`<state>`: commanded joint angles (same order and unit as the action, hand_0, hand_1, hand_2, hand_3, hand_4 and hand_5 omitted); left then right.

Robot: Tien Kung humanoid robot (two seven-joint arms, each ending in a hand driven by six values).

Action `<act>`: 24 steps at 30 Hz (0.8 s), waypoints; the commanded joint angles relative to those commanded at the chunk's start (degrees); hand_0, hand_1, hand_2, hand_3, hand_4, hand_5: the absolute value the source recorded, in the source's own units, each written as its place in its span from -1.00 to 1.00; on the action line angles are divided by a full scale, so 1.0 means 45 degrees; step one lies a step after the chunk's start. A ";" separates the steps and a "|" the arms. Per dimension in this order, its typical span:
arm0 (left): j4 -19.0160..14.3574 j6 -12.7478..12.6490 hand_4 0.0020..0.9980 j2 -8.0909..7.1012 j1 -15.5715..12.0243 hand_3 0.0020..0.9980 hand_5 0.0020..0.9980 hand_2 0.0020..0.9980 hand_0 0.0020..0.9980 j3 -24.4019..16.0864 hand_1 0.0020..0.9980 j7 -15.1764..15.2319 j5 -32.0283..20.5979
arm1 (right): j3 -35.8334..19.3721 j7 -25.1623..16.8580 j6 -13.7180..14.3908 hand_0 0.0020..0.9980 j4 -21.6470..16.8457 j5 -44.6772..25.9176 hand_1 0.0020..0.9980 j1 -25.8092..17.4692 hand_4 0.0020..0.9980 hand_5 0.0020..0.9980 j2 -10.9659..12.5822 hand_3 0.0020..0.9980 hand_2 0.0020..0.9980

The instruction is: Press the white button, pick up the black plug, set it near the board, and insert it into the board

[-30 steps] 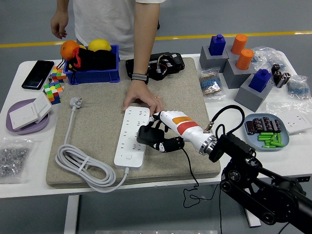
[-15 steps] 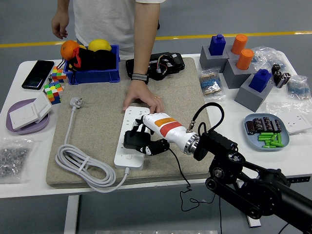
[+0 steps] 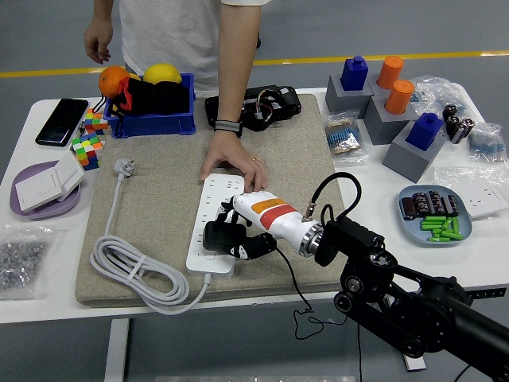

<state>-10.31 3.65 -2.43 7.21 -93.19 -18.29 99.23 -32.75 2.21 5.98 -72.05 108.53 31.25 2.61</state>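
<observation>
- My right hand (image 3: 248, 231) is clamped on the black plug (image 3: 220, 236).
- The plug sits over the near half of the white board (image 3: 208, 208), touching it.
- A person's hand (image 3: 231, 160) presses on the board's far end.

You have the black plug (image 3: 219, 236) held over the board (image 3: 215, 222), a chunky black block sitting on the strip's lower middle sockets, with its thin black cord (image 3: 296, 288) running off to your right and down over the counter's near edge. Whether its pins are seated you cannot tell from this view. The board is a long white power strip lying lengthwise on the beige mat, its far end pointing away from you, rows of sockets down its face. Its white button (image 3: 208, 255) sits near the close end, uncovered. The strip's white cable (image 3: 135, 274) coils to the left and ends in a loose white plug.
</observation>
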 joint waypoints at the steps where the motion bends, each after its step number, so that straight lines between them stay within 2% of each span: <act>1: 0.0000 0.0004 0.05 -0.0004 0.0002 0.35 -0.81 0.27 0.30 -0.0004 0.28 -0.0002 0.0013 | -0.0006 -0.0012 0.0003 -0.24 0.0001 -0.0004 -0.07 0.0014 0.66 -1.00 0.0009 0.05 -0.01; 24: 0.0000 0.0031 0.05 -0.0013 -0.0028 0.36 -0.81 0.27 0.30 0.0042 0.28 -0.0017 0.0022 | -0.0093 -0.0137 -0.0211 -0.25 0.0219 0.0163 -0.07 0.0157 0.65 -1.00 0.0243 0.06 -0.01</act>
<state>-10.31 3.79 -2.48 7.09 -93.00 -18.36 99.32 -33.17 1.59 5.03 -71.06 109.26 31.95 3.70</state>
